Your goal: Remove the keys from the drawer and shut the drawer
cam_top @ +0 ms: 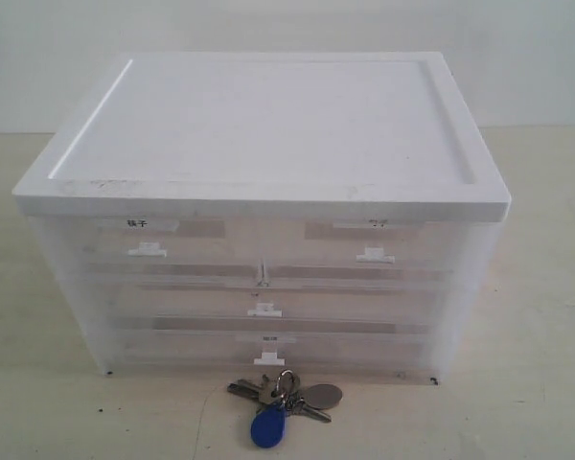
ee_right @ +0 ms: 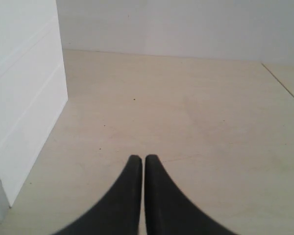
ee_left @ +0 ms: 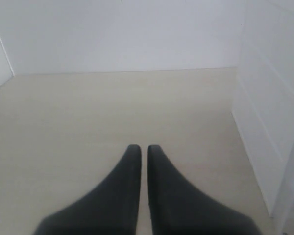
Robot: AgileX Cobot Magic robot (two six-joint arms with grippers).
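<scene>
Both grippers are sitting clenched on nothing: your left gripper (ee_left: 143, 149) is showing its two black fingers pressed together with only a thin slit between them, and your right gripper (ee_right: 139, 159) is showing the same. Each is hanging over bare table beside one side wall of the cabinet, and neither is appearing in the exterior view.

You are seeing the keys (cam_top: 283, 395) lying outside, flat on the table (cam_top: 517, 402), just in front of the cabinet's base near its middle. Their blue fob (cam_top: 267, 428) is pointing away from the cabinet and their round grey tag (cam_top: 323, 396) is lying to the right in the exterior view.

You are seeing the drawer (cam_top: 364, 305), with its small white handle (cam_top: 264, 310), sitting flush with the fronts around it. Above it, two half-width drawers (cam_top: 153, 244) are sitting side by side; below it, the labelled wide drawer (cam_top: 355, 347) is sitting flush too. Through the frosted fronts you cannot tell what is lying inside.

A white lid (cam_top: 268, 134) is covering the cabinet (cam_top: 77, 287). Nothing is standing between the grippers and the cabinet.
</scene>
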